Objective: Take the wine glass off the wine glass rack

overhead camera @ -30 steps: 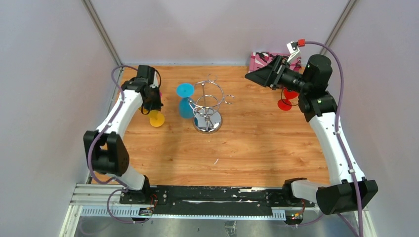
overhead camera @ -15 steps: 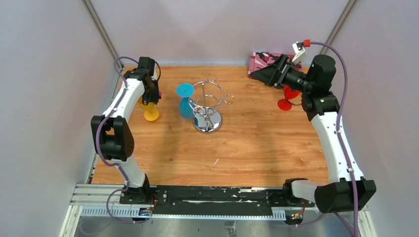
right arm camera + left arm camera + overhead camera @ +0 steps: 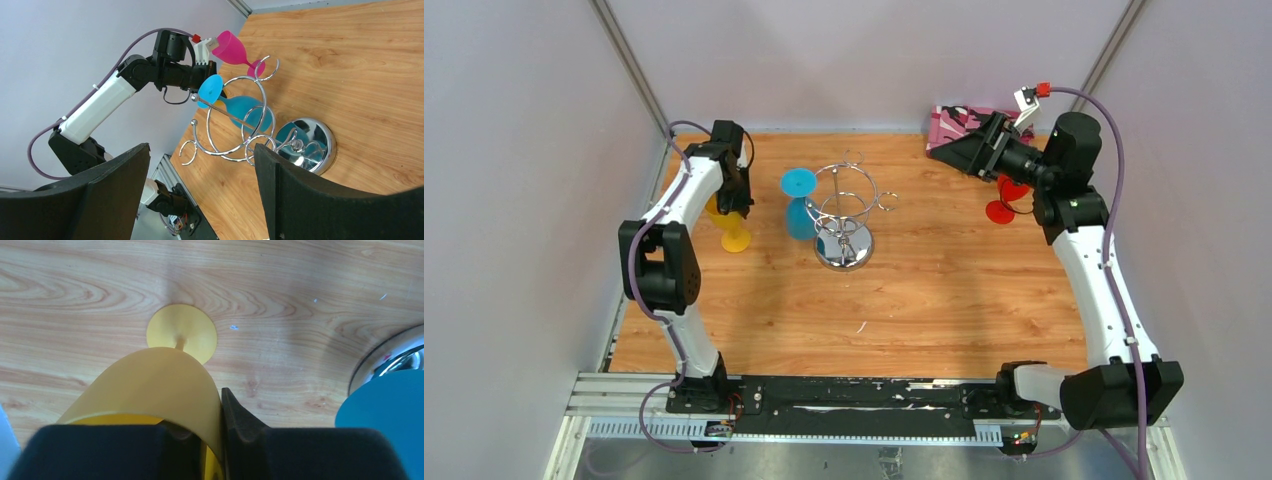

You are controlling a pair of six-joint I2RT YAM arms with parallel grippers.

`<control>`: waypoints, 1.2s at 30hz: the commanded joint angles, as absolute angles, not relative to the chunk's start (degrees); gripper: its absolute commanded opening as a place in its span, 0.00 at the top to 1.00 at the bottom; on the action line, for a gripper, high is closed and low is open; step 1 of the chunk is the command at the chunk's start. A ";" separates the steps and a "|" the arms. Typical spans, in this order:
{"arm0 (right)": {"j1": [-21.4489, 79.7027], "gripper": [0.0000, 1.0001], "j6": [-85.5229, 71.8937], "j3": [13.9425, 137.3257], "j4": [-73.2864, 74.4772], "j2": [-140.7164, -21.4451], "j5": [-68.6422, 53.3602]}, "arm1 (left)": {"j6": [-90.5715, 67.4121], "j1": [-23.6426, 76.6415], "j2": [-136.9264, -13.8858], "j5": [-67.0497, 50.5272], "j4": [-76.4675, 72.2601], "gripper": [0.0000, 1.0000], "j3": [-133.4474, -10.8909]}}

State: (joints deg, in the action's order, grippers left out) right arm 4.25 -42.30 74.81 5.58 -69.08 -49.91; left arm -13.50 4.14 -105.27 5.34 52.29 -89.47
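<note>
The chrome wine glass rack stands mid-table on its mirrored base. A blue wine glass hangs upside down from its left side, also in the right wrist view. My left gripper is shut on the rim of a yellow wine glass, one finger inside the bowl and one outside. The glass is upright, with its foot on or just above the wood, left of the rack. My right gripper is open and empty, raised at the back right and facing the rack.
A red wine glass stands under the right arm. A pink wine glass stands by the left arm at the far left. A pink patterned cloth lies at the back right corner. Grey walls close in the table.
My left arm has swung its elbow inward and shifted the yellow glass slightly left while still gripping it. My right gripper barely moved.
</note>
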 commanded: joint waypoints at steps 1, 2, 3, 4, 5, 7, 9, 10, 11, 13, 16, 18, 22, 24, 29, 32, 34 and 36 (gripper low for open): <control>3.34 0.19 -43.44 73.46 3.49 -69.38 -51.88 | -12.65 3.92 -105.13 5.14 52.47 0.77 -89.34; 3.34 0.19 -43.70 73.29 3.06 -69.44 -52.05 | -12.66 3.88 -104.96 5.06 52.51 0.72 -89.35; 3.35 0.19 -43.97 73.16 2.70 -69.53 -52.22 | -12.70 3.88 -104.83 4.99 52.56 0.70 -89.38; 3.33 0.19 -44.18 73.02 2.43 -69.65 -52.35 | -12.74 3.91 -104.51 4.96 52.60 0.67 -89.32; 3.34 0.19 -44.38 72.95 2.26 -69.70 -52.52 | -12.79 3.89 -104.01 5.00 52.64 0.65 -89.23; 3.32 0.19 -44.62 72.75 1.84 -69.83 -52.64 | -13.04 3.87 -102.57 5.36 52.65 0.62 -89.17; 3.37 0.19 -45.16 72.52 1.04 -70.04 -52.93 | -13.35 3.87 -100.78 5.89 52.75 0.60 -89.40; 3.29 0.19 -45.56 72.37 0.58 -70.16 -53.11 | -13.48 3.88 -99.74 6.15 52.80 0.59 -89.58; 3.33 0.19 -45.87 72.19 0.48 -70.25 -53.35 | -13.53 3.95 -98.75 6.58 53.13 0.59 -89.95; 3.25 0.19 -46.57 71.86 -1.26 -70.38 -53.67 | -13.54 3.93 -97.17 6.95 54.03 0.58 -91.08; 3.33 0.19 -47.00 71.63 -2.08 -70.53 -53.87 | -13.37 3.90 -94.76 7.21 55.72 0.57 -93.67; 3.34 0.19 -47.07 71.52 -2.19 -70.61 -54.03 | -13.31 3.90 -93.24 7.34 56.62 0.57 -95.52; 3.30 0.19 -47.46 71.36 -2.71 -70.74 -54.18 | -13.68 3.92 -90.06 6.13 57.85 0.57 -100.30; 3.37 0.19 -47.46 71.28 -2.81 -70.73 -54.21 | -14.46 3.88 -87.56 3.54 57.66 0.59 -101.84; 3.34 0.20 -47.58 71.16 -2.94 -70.82 -54.23 | -19.77 3.91 -76.43 -9.13 44.97 0.60 -94.86; 3.26 0.20 -47.61 71.10 -2.92 -70.64 -54.28 | -27.88 3.88 -68.15 -18.10 30.51 0.58 -85.03; 3.34 0.20 -47.54 71.02 -2.90 -70.44 -54.32 | -32.06 3.88 -65.77 -23.83 24.66 0.58 -81.66; 3.22 0.20 -47.54 71.01 -2.90 -70.47 -54.32 | -36.60 3.95 -65.24 -29.92 18.82 0.58 -78.46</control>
State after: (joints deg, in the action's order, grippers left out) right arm 4.12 -46.98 71.79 -1.74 -70.78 -52.64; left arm -25.78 4.10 -65.93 -14.76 35.22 -83.83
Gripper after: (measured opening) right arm 0.805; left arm 0.421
